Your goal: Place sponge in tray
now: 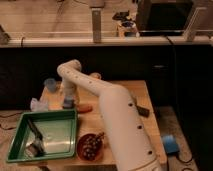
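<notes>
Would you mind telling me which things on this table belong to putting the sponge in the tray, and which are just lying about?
Part of the job:
- blue sponge, under the gripper
- gripper, down at the sponge near the table's back left
- green tray, front left

Lying about:
- bowl of dark pieces
- blue cup
- orange item
- crumpled bag
</notes>
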